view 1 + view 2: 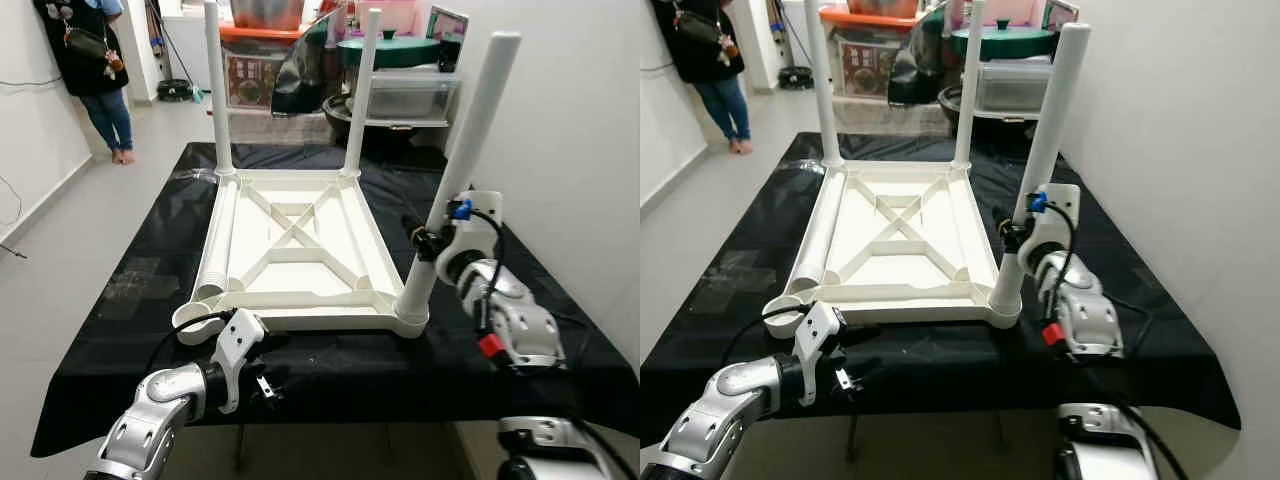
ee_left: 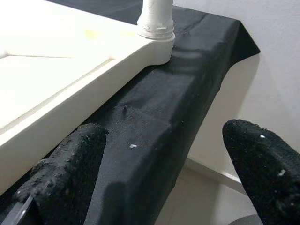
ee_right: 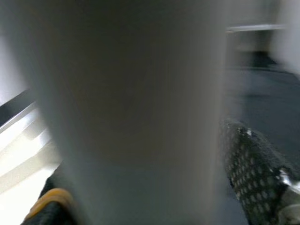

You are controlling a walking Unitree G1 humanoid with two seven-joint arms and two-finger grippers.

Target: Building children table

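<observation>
- Nearest the camera, at lower left of the head views, the left gripper [image 1: 262, 385] hangs just off the front edge of the black cloth [image 1: 330, 375]; its fingers [image 2: 61, 173] are spread wide and hold nothing.
- Right of centre, the right gripper [image 1: 422, 240] stands against the near right leg [image 1: 457, 170], its fingers on either side of the tube; I judge it clamped on that leg.
- Mid-frame, the upturned white tabletop [image 1: 290, 250] lies on the cloth with three legs upright: two far legs [image 1: 213, 90] and the near right one.
- By my reading, one leg is left: the near left socket [image 1: 195, 322] stands empty, and a loose white tube [image 1: 213, 250] lies along the tabletop's left rim.
- At upper left a person [image 1: 95, 60] stands on the floor; stacked household clutter [image 1: 400, 70] crowds the top, behind the table.
</observation>
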